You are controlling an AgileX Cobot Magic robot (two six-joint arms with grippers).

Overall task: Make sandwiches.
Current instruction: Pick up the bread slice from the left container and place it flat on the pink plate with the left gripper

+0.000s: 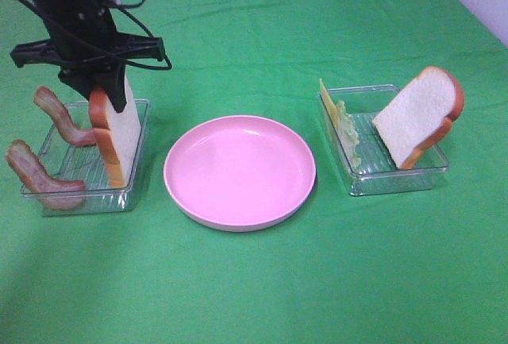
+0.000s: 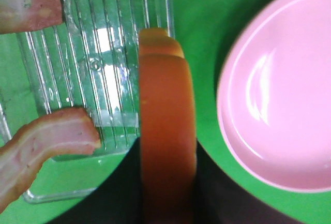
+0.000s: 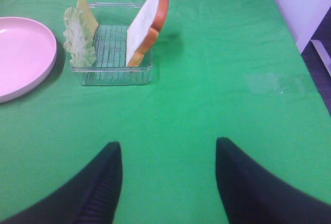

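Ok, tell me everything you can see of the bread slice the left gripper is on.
The bread slice is a toy: white face, orange-brown crust, foam-like look. It stands upright on edge in the left clear tray, along the wall nearest the pink plate, its top crust clamped between the fingers of the left gripper. The bacon strips lie apart from it.

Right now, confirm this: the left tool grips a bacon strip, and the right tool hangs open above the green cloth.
Wrong on one count. The left wrist view shows the left tool shut on the bread slice, not a bacon strip. The right tool does hang open above the green cloth.
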